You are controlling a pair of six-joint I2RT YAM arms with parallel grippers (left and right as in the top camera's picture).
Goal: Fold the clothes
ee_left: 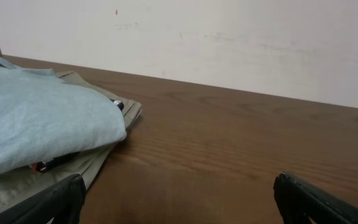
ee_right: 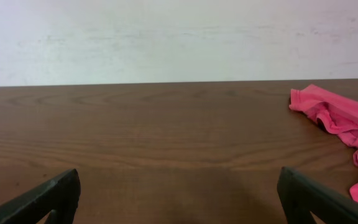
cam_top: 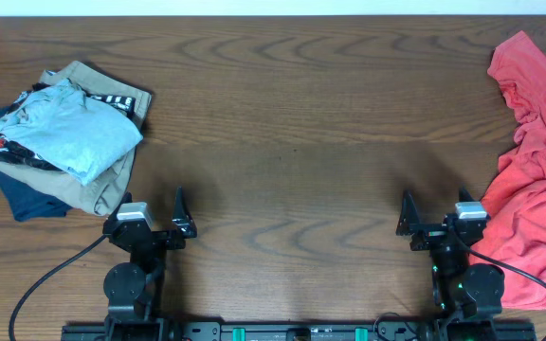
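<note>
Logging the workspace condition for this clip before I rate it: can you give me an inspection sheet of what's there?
Surface: brown wooden table, bare across the middle.
Job's things: folded stack at the left, light blue garment on top; red garment crumpled at the right edge.
Clutter: nothing seen.
Grippers: left gripper and right gripper both open, empty, near the front edge.
Cables: left cable runs off the front; right cable lies over the red garment.
Surroundings: white wall behind the table.
</note>
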